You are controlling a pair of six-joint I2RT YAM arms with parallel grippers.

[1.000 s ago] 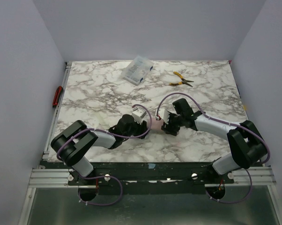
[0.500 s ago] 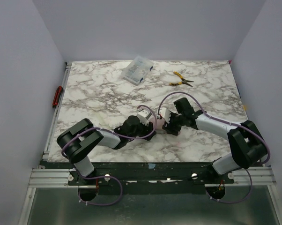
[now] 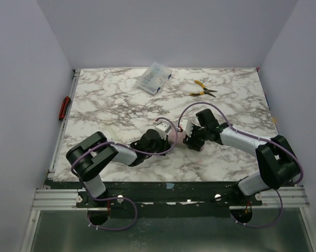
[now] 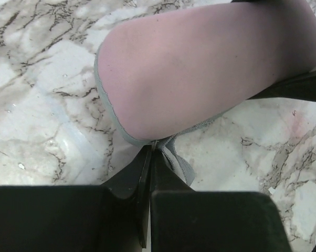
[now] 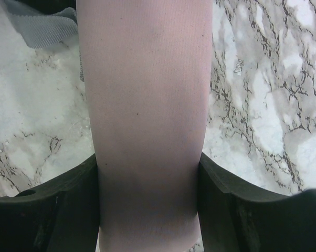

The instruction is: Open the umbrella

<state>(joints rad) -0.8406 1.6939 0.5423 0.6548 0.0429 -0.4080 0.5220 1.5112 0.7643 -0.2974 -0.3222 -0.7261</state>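
Observation:
The umbrella [image 3: 175, 137] lies folded on the marble table between my two grippers, its pale lavender fabric closed. In the left wrist view its rounded end [image 4: 200, 68] has a grey hem and a grey strap [image 4: 180, 161]. My left gripper [image 4: 150, 153] is shut, its tips pinching the grey strap at the hem; in the top view it [image 3: 163, 137] sits at the umbrella's left end. My right gripper [image 5: 148, 178] is shut around the umbrella's body [image 5: 147, 94], one finger [image 5: 69, 189] on each side; in the top view it [image 3: 191, 137] is at the right end. Shaft and handle are hidden.
A clear plastic box [image 3: 154, 78] and yellow-handled pliers [image 3: 202, 88] lie at the back of the table [image 3: 111, 105]. A red-handled tool [image 3: 65, 107] hangs at the left edge. Walls enclose three sides.
My left arm has reached further right, bringing its gripper up to the umbrella's left end. The right gripper has stayed almost still on the umbrella.

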